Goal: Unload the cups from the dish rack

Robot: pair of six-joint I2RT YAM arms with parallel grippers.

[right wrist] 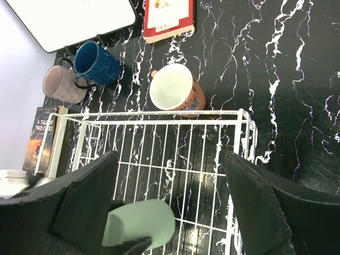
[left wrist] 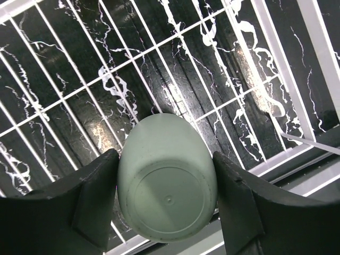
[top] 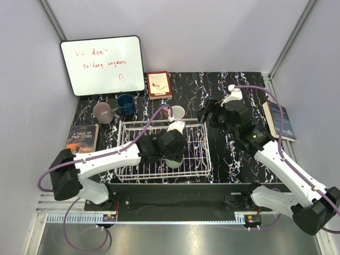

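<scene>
Marbled table (top: pixel 234 159): green cup (left wrist: pixel 167 183) sits inside left claw (left wrist: pixel 166 159).

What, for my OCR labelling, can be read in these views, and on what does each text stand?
"talking anymore": red handwriting on the whiteboard; the line above it is only partly legible, "don".
"A TALE OF TWO CITIES": cover of the book at the table's left edge.
On the red book and the blue book the print is too small to read.
</scene>
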